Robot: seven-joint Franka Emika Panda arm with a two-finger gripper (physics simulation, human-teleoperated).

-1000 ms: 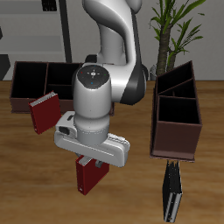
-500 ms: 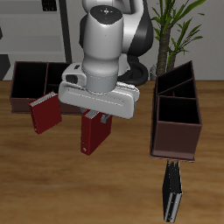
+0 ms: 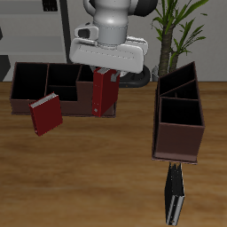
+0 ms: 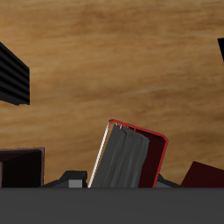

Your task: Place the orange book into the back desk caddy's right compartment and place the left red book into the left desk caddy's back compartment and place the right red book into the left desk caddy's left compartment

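Red book (image 3: pixel 105 91) clamped in gripper (image 3: pixel 104 71) – lifted, upright, near back desk caddy (image 3: pixel 35 84)

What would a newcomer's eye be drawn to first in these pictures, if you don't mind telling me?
First, the pincer holding a red book upright in the air, close to the back desk caddy. Next, the other red book, leaning tilted on the table in front of that caddy. Then the right desk caddy, with a dark book lying before its near end.
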